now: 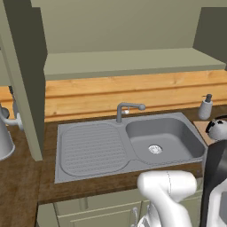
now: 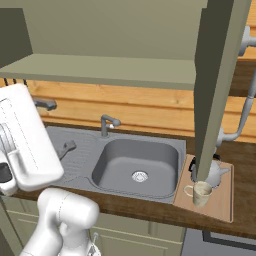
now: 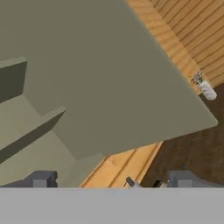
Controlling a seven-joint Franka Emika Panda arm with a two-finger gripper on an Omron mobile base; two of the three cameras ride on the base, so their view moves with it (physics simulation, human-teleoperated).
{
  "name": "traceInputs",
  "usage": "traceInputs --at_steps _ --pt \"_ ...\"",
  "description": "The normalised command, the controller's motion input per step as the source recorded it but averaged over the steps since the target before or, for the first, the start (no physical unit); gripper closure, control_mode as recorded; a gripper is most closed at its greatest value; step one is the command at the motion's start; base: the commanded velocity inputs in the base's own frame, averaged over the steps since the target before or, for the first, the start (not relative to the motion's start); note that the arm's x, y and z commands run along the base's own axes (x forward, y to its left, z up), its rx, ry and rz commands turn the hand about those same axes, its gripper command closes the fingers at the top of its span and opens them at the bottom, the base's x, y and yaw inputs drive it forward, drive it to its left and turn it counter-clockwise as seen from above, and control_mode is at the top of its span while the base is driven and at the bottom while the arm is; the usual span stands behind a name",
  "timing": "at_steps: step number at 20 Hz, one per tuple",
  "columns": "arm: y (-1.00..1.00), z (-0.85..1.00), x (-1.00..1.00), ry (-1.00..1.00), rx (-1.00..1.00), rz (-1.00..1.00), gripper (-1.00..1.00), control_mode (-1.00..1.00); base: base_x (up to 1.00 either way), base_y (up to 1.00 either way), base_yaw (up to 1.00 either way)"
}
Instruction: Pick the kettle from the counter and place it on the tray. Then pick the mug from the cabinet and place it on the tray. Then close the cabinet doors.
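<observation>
The silvery kettle (image 2: 216, 173) with its black handle stands on the tan tray (image 2: 222, 206) right of the sink, and shows at the right edge as kettle (image 1: 218, 127). The cream mug (image 2: 200, 194) stands on the tray just in front of it. The cabinet (image 1: 128, 62) is open with a bare pale shelf (image 2: 105, 70). Both cabinet doors stand swung out: the left door (image 1: 24, 75) and the right door (image 2: 220, 85). My gripper (image 3: 112, 179) is open, nothing between its fingertips (image 3: 41, 179), and faces a broad olive-grey cabinet panel (image 3: 109, 74).
A grey sink (image 2: 137, 162) with ridged drainer (image 1: 91, 148) and faucet (image 1: 126, 108) is set into the dark wood counter (image 1: 22, 186). A slim pump bottle (image 1: 205, 107) stands by the wooden backsplash. A tall grey cone-shaped vessel (image 1: 4, 137) is at the left edge.
</observation>
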Motion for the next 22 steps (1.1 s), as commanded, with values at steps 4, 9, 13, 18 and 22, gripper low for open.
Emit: traceInputs --at_steps 4,9,13,18,22 --pt "0.10 0.11 -0.41 -0.28 0.00 -0.12 -1.00 -1.00 0.00 0.00 0.00" --pt "0.36 0.07 -0.36 -0.21 0.00 -0.03 -1.00 -1.00 0.00 0.00 0.00" --pt "0.62 -0.01 -0.06 -0.05 0.00 0.12 -1.00 -1.00 0.00 0.00 0.00" --pt "0.84 -0.04 0.00 -0.09 0.00 0.48 -1.00 -1.00 0.00 0.00 0.00" --pt "0.76 0.00 0.03 -0.01 0.02 0.62 -1.00 -1.00 0.00 0.00 0.00"
